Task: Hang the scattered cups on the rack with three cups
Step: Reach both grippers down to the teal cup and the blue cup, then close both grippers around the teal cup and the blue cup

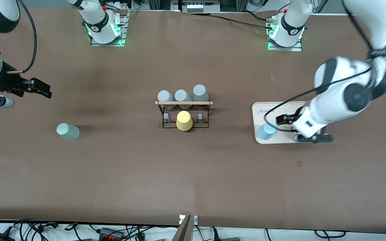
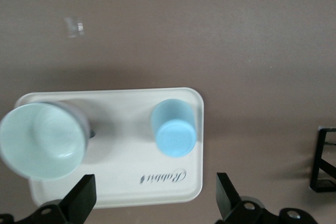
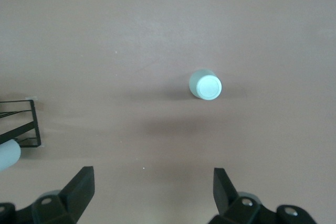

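The black wire rack (image 1: 183, 115) with a wooden rod across its top stands mid-table and carries three grey cups (image 1: 181, 96) and a yellow cup (image 1: 184, 121). The mint green cup (image 1: 68, 131) sits bottom up on the table toward the right arm's end; it also shows in the right wrist view (image 3: 206, 85). The light blue cup (image 1: 266, 131) sits bottom up on the cream tray (image 1: 280, 110), also in the left wrist view (image 2: 174, 134). My left gripper (image 1: 314, 137) (image 2: 153, 203) is open and empty over the tray. My right gripper (image 1: 40, 88) (image 3: 152, 192) is open and empty, high over the table.
A pale green bowl-like vessel (image 2: 42, 140) stands mouth up on the tray (image 2: 121, 182) beside the blue cup, hidden under the left arm in the front view. The rack's corner shows in both wrist views (image 2: 325, 158) (image 3: 21, 124). Bare brown table lies around the mint cup.
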You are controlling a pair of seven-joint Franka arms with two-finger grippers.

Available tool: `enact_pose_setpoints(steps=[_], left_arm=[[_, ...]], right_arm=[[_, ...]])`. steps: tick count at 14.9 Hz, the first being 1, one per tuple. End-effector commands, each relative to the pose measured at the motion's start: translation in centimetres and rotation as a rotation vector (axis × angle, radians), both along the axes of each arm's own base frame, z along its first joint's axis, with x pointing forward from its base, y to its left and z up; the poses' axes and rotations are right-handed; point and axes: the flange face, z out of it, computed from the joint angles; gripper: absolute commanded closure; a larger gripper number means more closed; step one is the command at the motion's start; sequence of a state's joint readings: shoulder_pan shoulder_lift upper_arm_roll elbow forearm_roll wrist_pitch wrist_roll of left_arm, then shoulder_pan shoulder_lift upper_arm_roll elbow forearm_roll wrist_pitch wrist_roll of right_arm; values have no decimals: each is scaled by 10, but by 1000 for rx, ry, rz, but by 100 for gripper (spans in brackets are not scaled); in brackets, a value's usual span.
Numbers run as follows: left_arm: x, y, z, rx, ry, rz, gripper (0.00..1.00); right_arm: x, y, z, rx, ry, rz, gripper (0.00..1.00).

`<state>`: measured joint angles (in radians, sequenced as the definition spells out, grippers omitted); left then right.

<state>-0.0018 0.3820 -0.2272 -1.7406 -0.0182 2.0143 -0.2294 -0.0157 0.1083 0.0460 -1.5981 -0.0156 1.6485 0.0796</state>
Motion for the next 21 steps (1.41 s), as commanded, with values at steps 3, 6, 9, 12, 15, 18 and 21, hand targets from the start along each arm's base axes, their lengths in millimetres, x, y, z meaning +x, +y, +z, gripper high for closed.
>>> enact_pose_setpoints(steps=[3, 6, 9, 12, 15, 18, 21], left_arm=[[-27, -15, -71, -10, -39, -16, 0], [-26, -14, -89, -13, -33, -12, 0], [-23, -17, -100, 5, -57, -45, 0], [-20, -16, -102, 54, -75, -95, 0], [-18, -16, -105, 48, -93, -94, 0], [-16, -19, -113, 40, -104, -93, 7], [-17, -19, -118, 40, -97, -94, 24]], right_arm=[[26, -30, -59, -13, 41, -38, 0], [45, -41, -106, -70, 55, -15, 0], [59, -55, -155, -70, 37, 14, 0], [57, -74, -205, -59, -18, 59, 0], [50, -84, -243, -51, -37, 88, 0], [44, -84, -276, -42, -43, 121, 0], [35, -84, -293, -37, -36, 122, 0]])
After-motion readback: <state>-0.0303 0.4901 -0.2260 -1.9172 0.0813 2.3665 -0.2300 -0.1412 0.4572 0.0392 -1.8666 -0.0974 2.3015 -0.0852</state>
